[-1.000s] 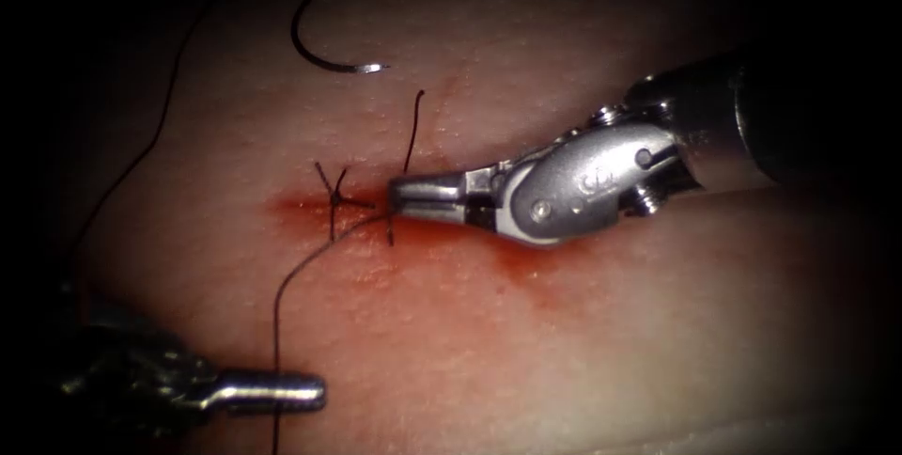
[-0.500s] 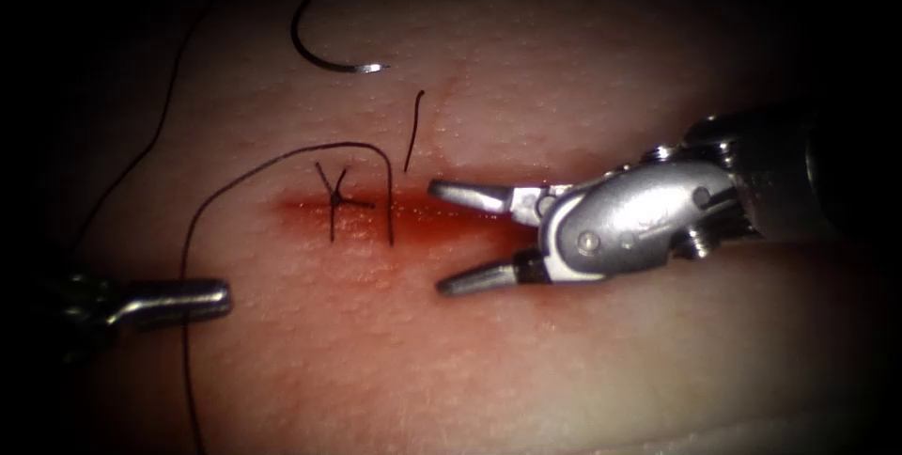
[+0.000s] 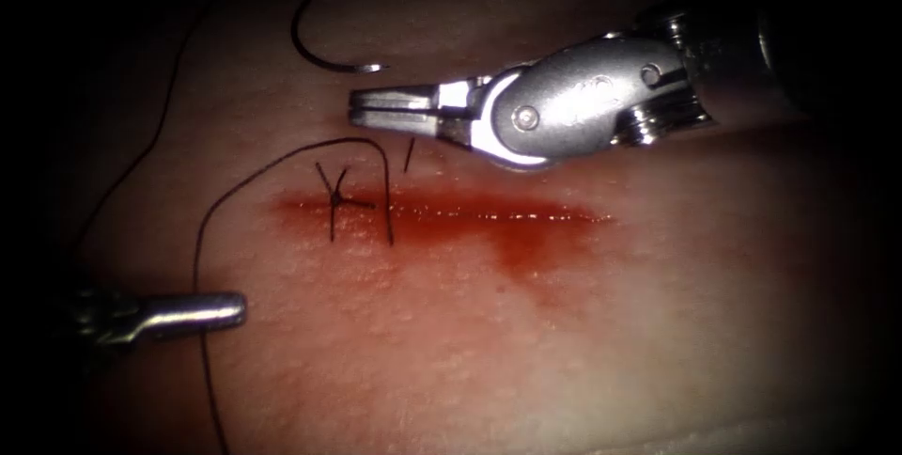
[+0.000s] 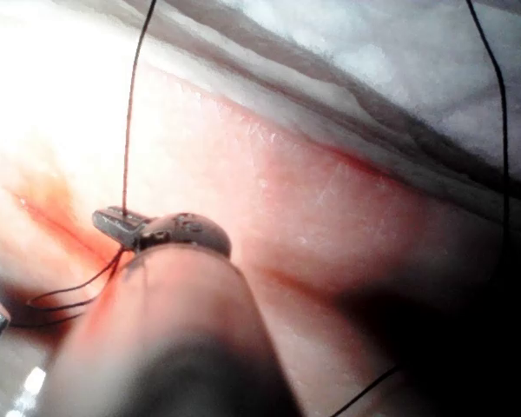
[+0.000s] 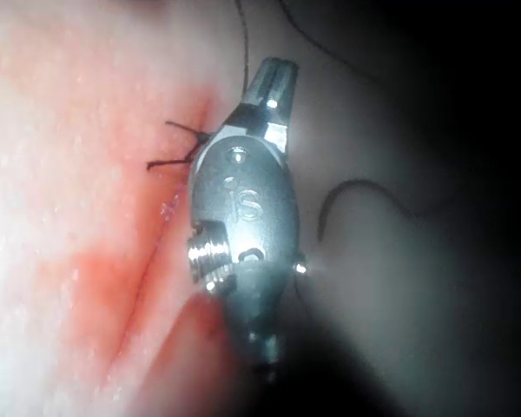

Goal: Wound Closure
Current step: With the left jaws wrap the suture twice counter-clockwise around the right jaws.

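Thread (image 3: 202, 258) leaves the bottom edge; short end (image 3: 409, 155) perhaps under right end effector (image 3: 362, 108).

Counted: two tools (image 3: 376, 107) (image 3: 202, 307), one needle (image 3: 319, 51), one cut (image 3: 489, 215), apparently one knotted stitch (image 3: 336, 199).

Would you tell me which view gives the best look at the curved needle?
The endoscope view: the needle lies free on the tissue above the cut, its whole curve and tip visible, no tool holding it. The right wrist view shows it as a dim arc beside the right tool.
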You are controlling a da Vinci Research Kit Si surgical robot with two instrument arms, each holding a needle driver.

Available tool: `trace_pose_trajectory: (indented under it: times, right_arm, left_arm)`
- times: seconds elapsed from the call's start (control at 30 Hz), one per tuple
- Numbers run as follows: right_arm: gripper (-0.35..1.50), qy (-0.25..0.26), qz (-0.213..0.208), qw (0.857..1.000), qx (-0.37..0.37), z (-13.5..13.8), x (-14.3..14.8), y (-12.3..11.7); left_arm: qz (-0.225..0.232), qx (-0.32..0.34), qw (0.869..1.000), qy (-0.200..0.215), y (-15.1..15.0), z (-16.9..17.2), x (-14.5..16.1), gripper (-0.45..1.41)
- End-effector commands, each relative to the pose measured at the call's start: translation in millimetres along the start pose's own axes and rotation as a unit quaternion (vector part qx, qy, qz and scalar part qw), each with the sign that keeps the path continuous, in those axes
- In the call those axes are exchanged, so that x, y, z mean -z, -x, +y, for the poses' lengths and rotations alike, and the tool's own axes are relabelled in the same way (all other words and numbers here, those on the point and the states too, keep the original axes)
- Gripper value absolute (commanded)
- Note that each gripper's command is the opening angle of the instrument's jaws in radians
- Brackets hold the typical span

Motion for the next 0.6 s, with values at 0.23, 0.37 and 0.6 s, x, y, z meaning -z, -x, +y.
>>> trace_pose_trajectory:
  times: [0.23, 0.37, 0.6]
  right_arm:
    - [-0.35, -0.025, 0.008, 1.0, 0.006, 1.7, -7.0, 2.8]
    - [-0.35, -0.053, 0.012, 0.998, 0.021, 1.0, -8.9, 5.2]
    - [-0.35, -0.106, 0.031, 0.994, 0.002, -4.1, -7.6, 7.8]
  left_arm:
    - [0.008, -0.047, 0.999, 0.001, 0.0, 0.0, -0.9, -0.45]
    - [0.018, -0.061, 0.998, -0.003, -0.2, -1.0, -0.8, -0.45]
    - [0.023, -0.043, 0.999, -0.024, 2.9, -2.8, -0.6, -0.45]
